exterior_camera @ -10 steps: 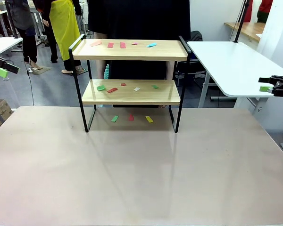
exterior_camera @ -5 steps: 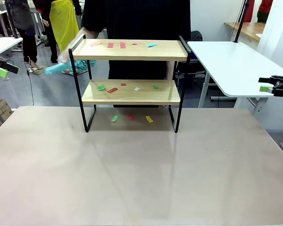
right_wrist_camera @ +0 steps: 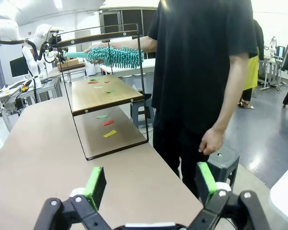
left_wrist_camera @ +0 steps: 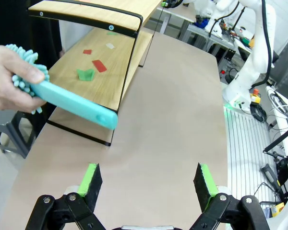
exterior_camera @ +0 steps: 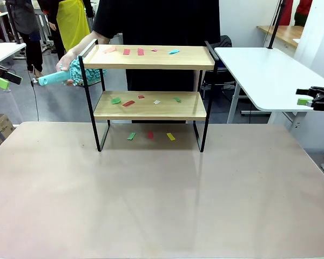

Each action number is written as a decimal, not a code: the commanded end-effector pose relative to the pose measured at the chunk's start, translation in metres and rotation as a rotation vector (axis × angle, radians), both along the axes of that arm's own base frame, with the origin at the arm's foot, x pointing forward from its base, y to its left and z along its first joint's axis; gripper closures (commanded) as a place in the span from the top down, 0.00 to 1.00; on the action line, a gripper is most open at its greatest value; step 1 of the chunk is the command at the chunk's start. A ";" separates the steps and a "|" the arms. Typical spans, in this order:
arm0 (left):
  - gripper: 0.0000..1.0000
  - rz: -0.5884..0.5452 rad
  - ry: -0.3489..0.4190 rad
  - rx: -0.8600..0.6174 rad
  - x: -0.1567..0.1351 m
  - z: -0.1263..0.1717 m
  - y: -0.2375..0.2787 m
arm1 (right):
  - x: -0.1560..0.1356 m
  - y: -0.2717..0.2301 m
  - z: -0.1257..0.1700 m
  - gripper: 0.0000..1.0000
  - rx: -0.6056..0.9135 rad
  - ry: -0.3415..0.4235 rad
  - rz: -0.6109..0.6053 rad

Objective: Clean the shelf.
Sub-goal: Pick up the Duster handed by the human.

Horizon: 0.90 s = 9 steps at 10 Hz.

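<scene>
The shelf stands upright on its black frame at the far middle of the table, close to the edge where a person in a black shirt stands. Its long axis runs left to right across the front view, parallel to that far edge, with one raised end rail toward each arm and the open broad side facing the robot. Both wooden boards lie level, one above the other. Small coloured paper scraps are scattered on the top board, on the lower board and on the table under the shelf. At the shelf's left end the person's hand grips a teal duster. Its fluffy head sits just beside the left end rail, below the top board, and its smooth handle points out toward the robot's left. The left gripper hovers off the table's left side, well apart from the shelf, its green-padded fingers spread wide and holding nothing. The right gripper hangs off the right side, likewise spread wide and empty, with the shelf's right end ahead of it in the right wrist view
</scene>
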<state>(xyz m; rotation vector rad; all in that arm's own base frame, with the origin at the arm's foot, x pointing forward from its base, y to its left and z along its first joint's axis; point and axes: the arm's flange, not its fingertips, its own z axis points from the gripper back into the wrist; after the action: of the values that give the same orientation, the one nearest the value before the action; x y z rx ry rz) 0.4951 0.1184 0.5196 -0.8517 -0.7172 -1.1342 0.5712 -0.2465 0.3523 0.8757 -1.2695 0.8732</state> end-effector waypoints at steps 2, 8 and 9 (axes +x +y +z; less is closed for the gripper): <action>1.00 -0.002 -0.001 -0.002 0.000 0.001 -0.001 | 0.000 0.001 0.002 1.00 0.000 -0.004 0.000; 1.00 -0.002 -0.001 -0.002 0.000 0.001 -0.001 | 0.000 0.001 0.002 1.00 0.000 -0.004 0.000; 1.00 -0.002 -0.001 -0.002 0.000 0.001 -0.001 | 0.000 0.001 0.002 1.00 0.000 -0.004 0.000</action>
<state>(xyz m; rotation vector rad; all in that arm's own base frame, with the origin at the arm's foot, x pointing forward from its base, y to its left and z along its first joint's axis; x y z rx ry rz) 0.4951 0.1184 0.5196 -0.8516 -0.7173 -1.1341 0.5712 -0.2465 0.3523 0.8757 -1.2695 0.8732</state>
